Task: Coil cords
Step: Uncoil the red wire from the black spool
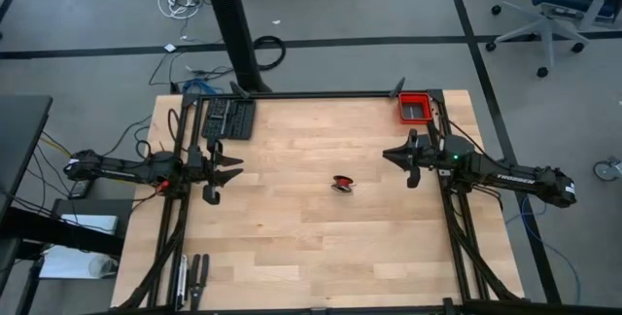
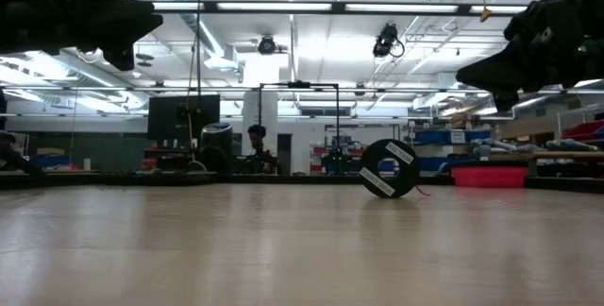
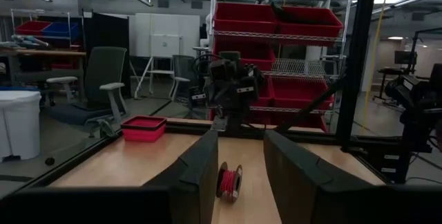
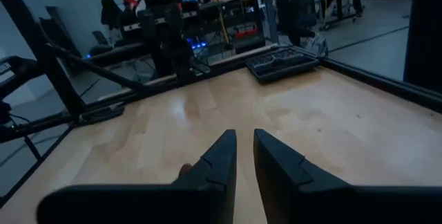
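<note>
Red cord (image 1: 342,183) spooled mid-table; left pincer (image 1: 236,168) spread, right pincer (image 1: 389,155) narrowly parted, both raised.

Beyond my right fingers: a red bin (image 1: 415,107) at the table's (image 1: 292,257) far corner. Beyond my left fingers: a black tray (image 1: 229,118) of tools at the far edge.

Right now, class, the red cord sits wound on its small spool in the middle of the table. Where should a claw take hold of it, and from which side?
Grip the spool across its two flat black discs, coming down from above. It stands on its edge like a wheel, so the discs give flat faces to pinch, while the round rim would probably roll away. The red cord lies between the discs.
</note>
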